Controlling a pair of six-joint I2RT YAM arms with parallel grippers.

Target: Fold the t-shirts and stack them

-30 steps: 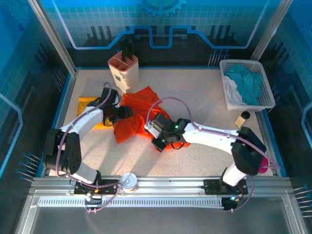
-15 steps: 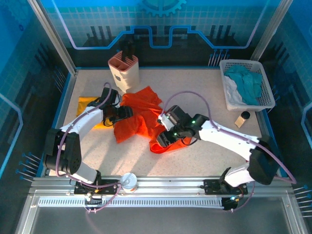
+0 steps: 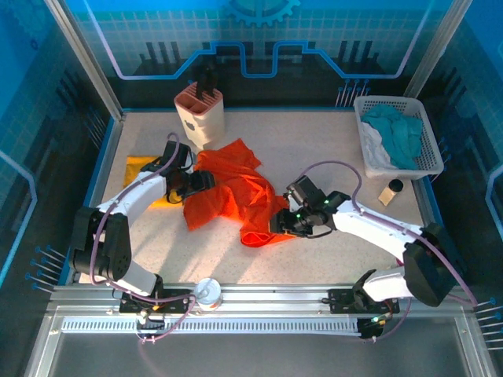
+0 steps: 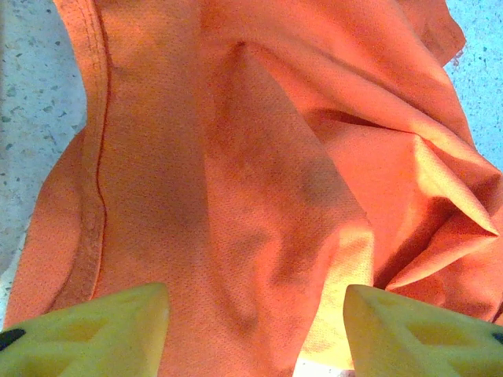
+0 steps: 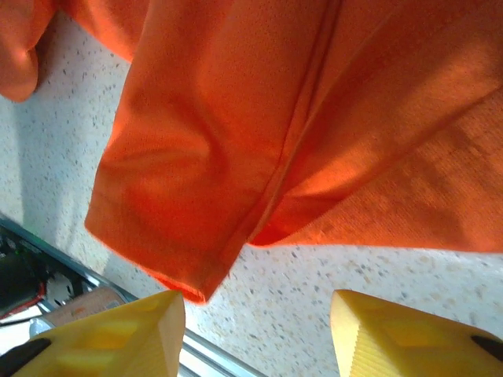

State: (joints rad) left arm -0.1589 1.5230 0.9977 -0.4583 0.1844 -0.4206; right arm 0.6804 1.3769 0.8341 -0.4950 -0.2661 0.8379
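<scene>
The bright orange-red t-shirt (image 3: 234, 192) lies crumpled in the middle of the table, with one folded corner (image 3: 258, 236) stretched toward the front. The mustard-yellow t-shirt (image 3: 140, 166) lies flat at the left, partly under the left arm. My left gripper (image 3: 206, 182) rests over the orange shirt's left part; in the left wrist view its jaws (image 4: 255, 314) stand apart above the wrinkled cloth (image 4: 259, 157). My right gripper (image 3: 280, 224) sits at the shirt's front right edge, open (image 5: 255, 322), with bare table between its fingers and the shirt's hem (image 5: 189, 236) just ahead.
A beige and orange holder (image 3: 200, 114) stands at the back. A white basket (image 3: 424, 149) with teal and white cloths sits at the back right, with a small cylinder (image 3: 391, 191) near it. A can (image 3: 208, 292) stands on the front rail.
My right gripper opened and let go of the orange shirt, then drew back to the right. The released corner now lies on the table. The left arm has not moved.
</scene>
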